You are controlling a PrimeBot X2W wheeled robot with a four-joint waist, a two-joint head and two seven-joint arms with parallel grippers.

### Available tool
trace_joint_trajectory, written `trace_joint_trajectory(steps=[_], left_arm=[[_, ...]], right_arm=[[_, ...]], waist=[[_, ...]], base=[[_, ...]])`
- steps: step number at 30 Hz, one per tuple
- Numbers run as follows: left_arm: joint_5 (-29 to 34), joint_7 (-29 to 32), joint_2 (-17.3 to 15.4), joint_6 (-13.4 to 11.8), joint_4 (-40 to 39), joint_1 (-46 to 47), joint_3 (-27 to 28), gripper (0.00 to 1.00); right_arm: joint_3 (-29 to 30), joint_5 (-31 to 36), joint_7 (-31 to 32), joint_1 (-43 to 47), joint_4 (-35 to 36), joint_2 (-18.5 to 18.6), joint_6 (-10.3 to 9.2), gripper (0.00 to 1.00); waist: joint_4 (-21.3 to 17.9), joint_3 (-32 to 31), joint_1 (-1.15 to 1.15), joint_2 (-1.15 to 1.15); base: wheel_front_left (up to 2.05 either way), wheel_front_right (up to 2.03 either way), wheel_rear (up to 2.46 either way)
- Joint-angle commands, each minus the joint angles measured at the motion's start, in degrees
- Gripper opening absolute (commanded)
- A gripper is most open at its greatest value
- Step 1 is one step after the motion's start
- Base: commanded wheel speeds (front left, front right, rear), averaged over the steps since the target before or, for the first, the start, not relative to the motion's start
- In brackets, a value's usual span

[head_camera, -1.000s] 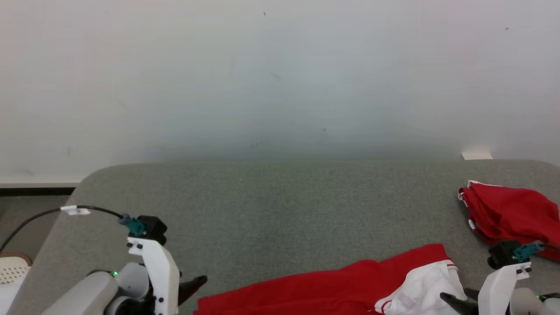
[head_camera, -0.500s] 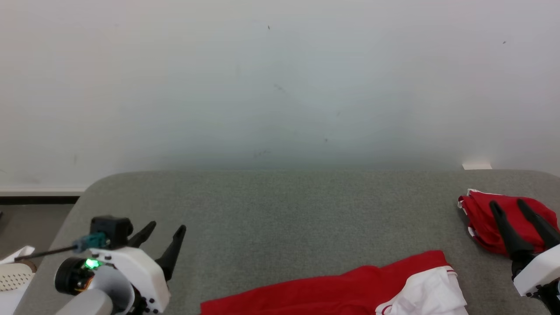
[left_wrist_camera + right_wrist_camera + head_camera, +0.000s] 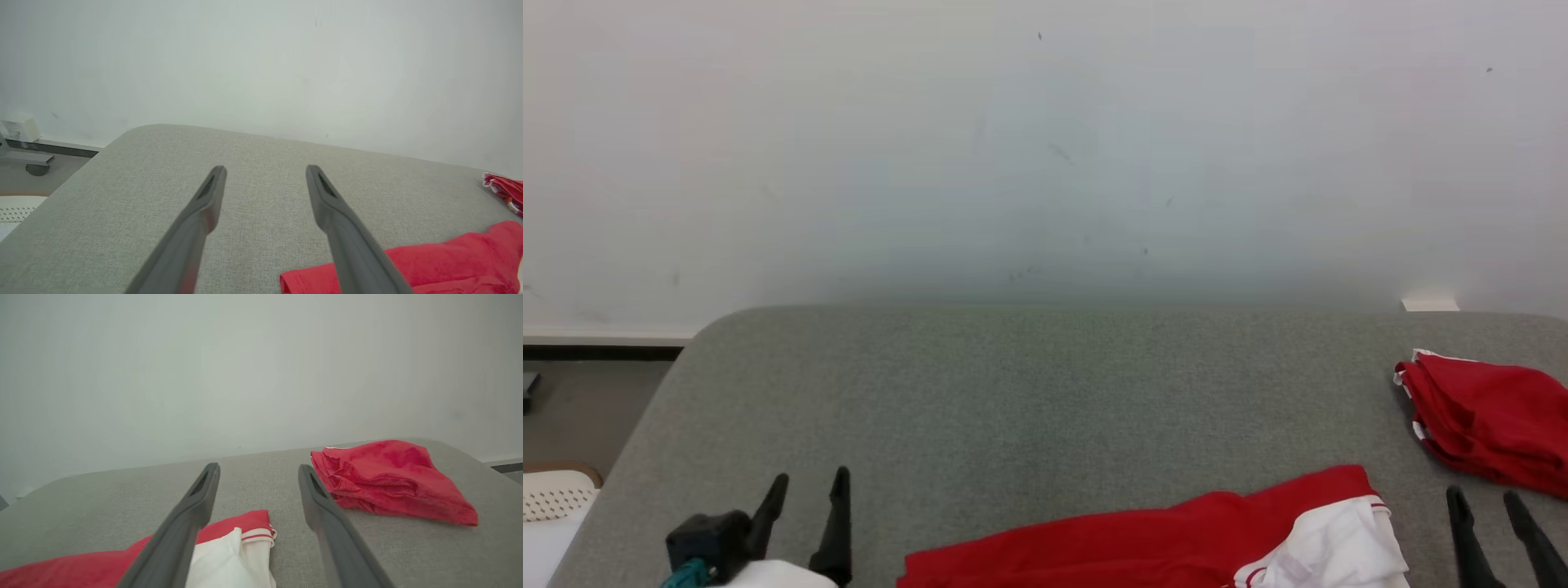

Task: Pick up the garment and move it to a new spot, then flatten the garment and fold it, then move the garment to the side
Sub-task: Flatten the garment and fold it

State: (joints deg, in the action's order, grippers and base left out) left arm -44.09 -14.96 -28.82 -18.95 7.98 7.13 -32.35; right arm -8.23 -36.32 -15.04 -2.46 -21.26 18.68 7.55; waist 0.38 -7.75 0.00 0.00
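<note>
Our left gripper [image 3: 809, 492] and right gripper [image 3: 1485, 510] hover spread and empty over the bench [image 3: 1045, 384] — the garment [image 3: 1143, 545] lies at its near edge between them — so with a shallow pinch we may lift one layer and bunch it.

No readable text, brand, number or sign. Pale patch [image 3: 1292, 565] on white part of garment [image 3: 1143, 543], near garment's right end, may be label: too blurred, nothing legible.
</note>
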Motion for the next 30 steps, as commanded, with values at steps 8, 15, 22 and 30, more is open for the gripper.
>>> trace_joint_trajectory(steps=[8,15,22,30], left_arm=[[9.5,-0.17,8.83,4.95,-0.7,-7.4,9.38,1.0],[14.45,-0.18,14.32,9.93,2.05,-8.96,13.84,1.0],[17.58,-0.19,16.96,13.52,5.05,-7.44,15.41,1.0],[19.09,-0.19,18.45,15.65,7.99,-6.8,16.05,1.0]], right_arm=[[3.3,3.58,-0.15,5.43,-0.03,-5.46,-0.13,1.0],[2.17,3.8,3.4,0.0,-5.51,-5.21,-0.14,1.0],[-0.44,3.21,9.64,-8.16,-15.9,-6.27,-0.13,1.0],[-2.83,2.32,17.43,-14.86,-28.56,-6.45,-0.13,1.0]], waist=[[0.38,0.74,0.0,0.0],[0.09,0.83,0.0,0.0],[0.94,1.01,0.0,0.0],[3.13,1.39,0.0,0.0]], base=[[0.0,0.0,0.0],[0.0,0.0,0.0],[0.0,0.0,0.0],[0.0,0.0,0.0]])
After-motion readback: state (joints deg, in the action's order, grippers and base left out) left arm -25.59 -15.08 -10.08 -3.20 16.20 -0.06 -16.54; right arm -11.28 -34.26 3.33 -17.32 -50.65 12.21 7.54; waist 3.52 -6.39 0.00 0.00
